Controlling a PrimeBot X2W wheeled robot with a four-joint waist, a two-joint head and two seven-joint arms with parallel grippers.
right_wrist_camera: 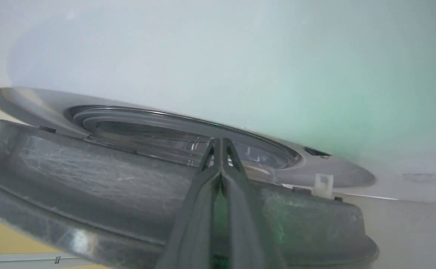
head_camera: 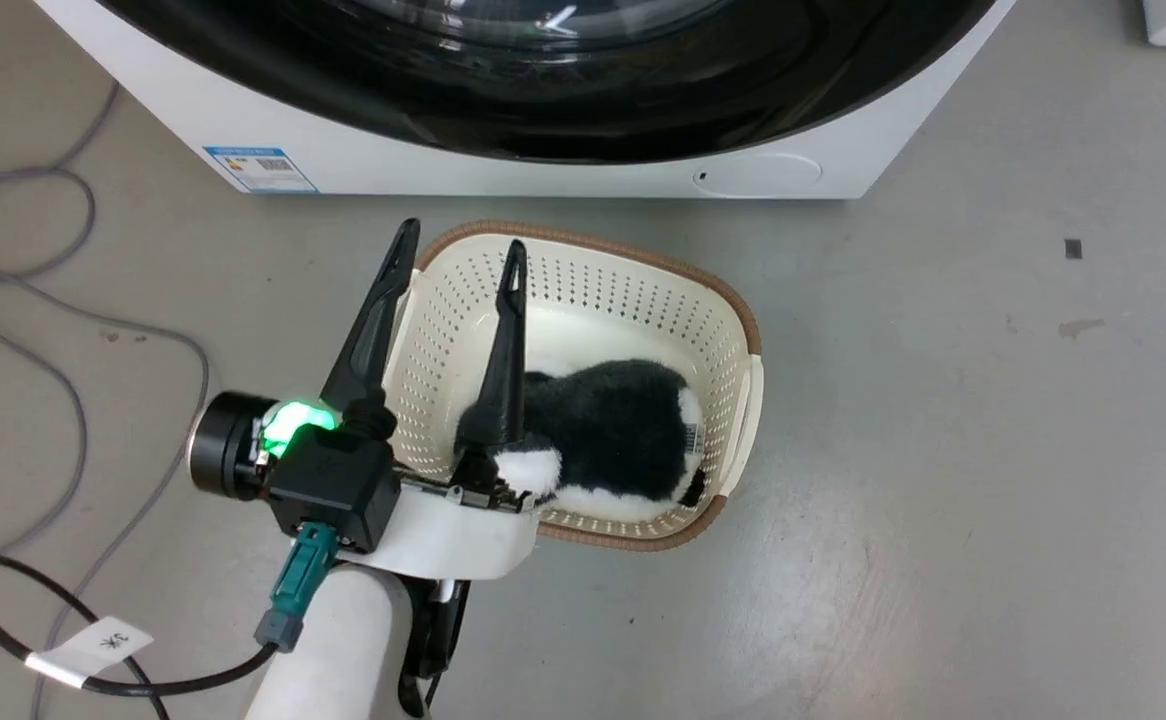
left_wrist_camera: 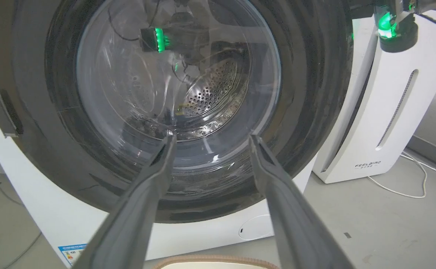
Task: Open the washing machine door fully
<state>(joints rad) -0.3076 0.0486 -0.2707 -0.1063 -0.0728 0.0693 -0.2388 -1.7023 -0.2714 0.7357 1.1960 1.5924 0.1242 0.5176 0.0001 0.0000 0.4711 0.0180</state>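
Note:
The washing machine [head_camera: 543, 170] is white, and its glossy black washing machine door [head_camera: 563, 100] lies across the top of the head view. In the left wrist view the door [left_wrist_camera: 315, 93] and its clear glass bowl [left_wrist_camera: 173, 82] stand in front of the steel drum. My left gripper [head_camera: 461, 240] is open and empty, hovering over a basket and pointing at the door's lower part [left_wrist_camera: 212, 136]. My right gripper [right_wrist_camera: 221, 140] is shut, fingers pressed together. Its tips sit in the gap between the door's grey inner rim [right_wrist_camera: 91, 179] and the machine's white front [right_wrist_camera: 218, 56], so the door stands ajar.
A cream perforated basket [head_camera: 723, 330] holding a black-and-white plush toy [head_camera: 623, 420] stands on the floor just before the machine. Grey cables [head_camera: 63, 330] trail at the left. A white appliance marked FEELBIRD [left_wrist_camera: 382, 123] stands right of the machine. Bare floor lies to the right.

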